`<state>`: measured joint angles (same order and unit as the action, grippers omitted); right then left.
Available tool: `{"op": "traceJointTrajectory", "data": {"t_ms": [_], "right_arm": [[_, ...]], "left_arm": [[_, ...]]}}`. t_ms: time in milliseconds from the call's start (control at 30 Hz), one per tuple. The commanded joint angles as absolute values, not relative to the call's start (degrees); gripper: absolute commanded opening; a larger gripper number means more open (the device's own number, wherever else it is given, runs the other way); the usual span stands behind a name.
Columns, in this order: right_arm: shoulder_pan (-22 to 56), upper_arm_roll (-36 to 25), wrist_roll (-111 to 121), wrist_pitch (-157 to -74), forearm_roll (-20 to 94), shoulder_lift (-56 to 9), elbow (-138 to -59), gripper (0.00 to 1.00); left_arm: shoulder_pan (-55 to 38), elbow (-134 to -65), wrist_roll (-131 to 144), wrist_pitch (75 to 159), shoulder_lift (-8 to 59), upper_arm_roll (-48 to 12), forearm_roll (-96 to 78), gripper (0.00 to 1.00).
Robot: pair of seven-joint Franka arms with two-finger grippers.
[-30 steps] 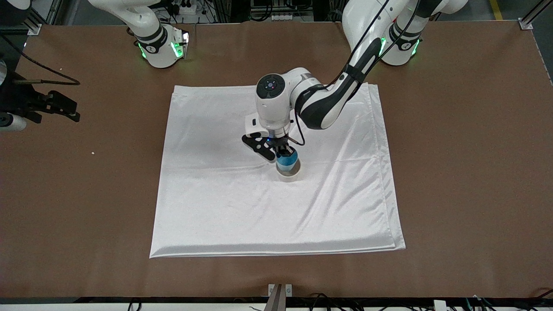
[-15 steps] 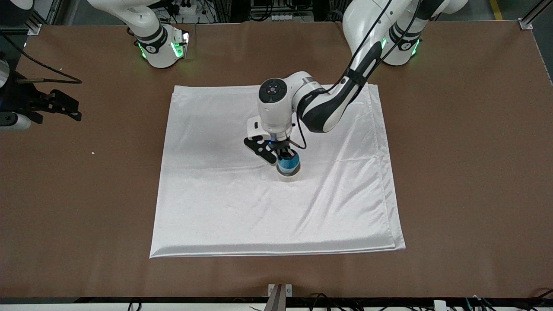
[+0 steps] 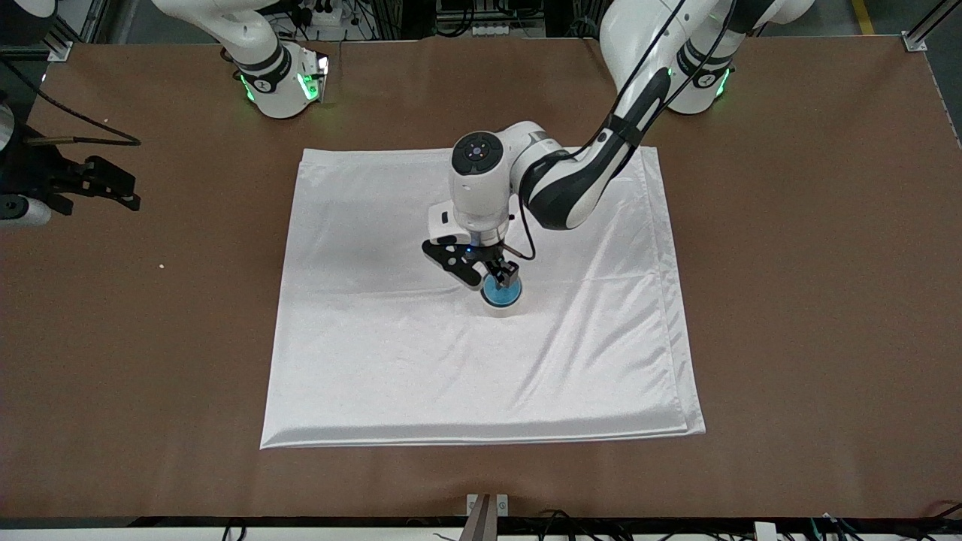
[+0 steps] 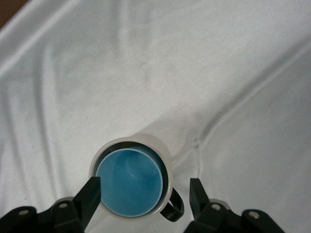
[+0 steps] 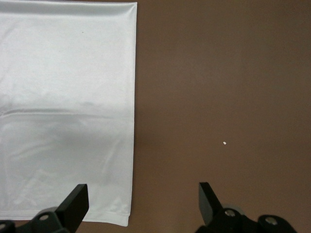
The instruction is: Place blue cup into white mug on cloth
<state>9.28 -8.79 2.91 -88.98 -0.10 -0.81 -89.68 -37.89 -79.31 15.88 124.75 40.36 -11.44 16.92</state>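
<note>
The left wrist view shows what the front view hides: the blue cup (image 4: 129,182) sits inside the white mug (image 4: 146,143), the mug's black handle (image 4: 173,209) between the spread fingers (image 4: 90,193). The left claw (image 3: 492,272), released, is just above the cup near the frame's centre, on the cloth (image 3: 391,361). The right claw (image 5: 141,201), fingers wide and holding nothing, waits over the brown tabletop (image 5: 228,87) at the cloth's edge.

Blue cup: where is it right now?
The blue cup sits inside the white mug near the middle of the cloth, directly under the open left gripper.
</note>
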Motion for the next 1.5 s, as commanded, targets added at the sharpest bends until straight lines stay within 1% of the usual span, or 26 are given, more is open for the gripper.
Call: {"op": "traceJointTrajectory", "data": {"t_ms": [0, 167, 500, 733, 900, 1100, 1300, 1467], "right_arm": [[8.53, -8.44, 3.25, -89.03, -0.62, 0.44, -90.97, 1.0], [7.21, -6.94, 3.25, -89.12, -0.62, 0.44, -90.97, 1.0], [7.21, -6.77, 3.25, -89.12, -0.62, 0.26, -90.62, 1.0], [7.21, -6.33, 2.99, -89.12, -0.79, -0.09, -90.0, 1.0], [7.21, -6.33, 2.99, -89.12, -0.7, -0.09, -90.09, 1.0], [7.38, -6.42, 2.99, -89.12, -0.7, -0.26, -90.09, 1.0], [7.38, -6.42, 2.99, -89.21, -0.7, -0.35, -90.09, 1.0], [7.21, -6.5, 3.25, -89.21, -0.7, -0.26, -90.17, 1.0]], "left_arm": [[-36.83, -81.3, 16.96, 121.12, 34.81, -11.43, 17.84, 1.0], [-34.37, -83.4, 19.6, 115.14, 29.02, -11.6, 17.67, 1.0], [-29.45, -92.1, 19.77, 110.66, 13.99, -11.95, 10.64, 1.0], [-25.49, -95.71, 19.78, 107.15, 5.02, -11.95, 5.19, 1.0], [-23.3, -95.63, 19.78, 101.0, 0.8, -11.95, 2.46, 1.0], [-20.66, -95.71, 19.69, 94.75, -2.63, -11.95, 0.97, 1.0], [-16.8, -95.71, 19.86, 91.58, -3.87, -11.78, -3.16, 1.0], [-14.25, -95.71, 19.86, 89.39, -4.22, -11.69, -3.34, 1.0]]}}
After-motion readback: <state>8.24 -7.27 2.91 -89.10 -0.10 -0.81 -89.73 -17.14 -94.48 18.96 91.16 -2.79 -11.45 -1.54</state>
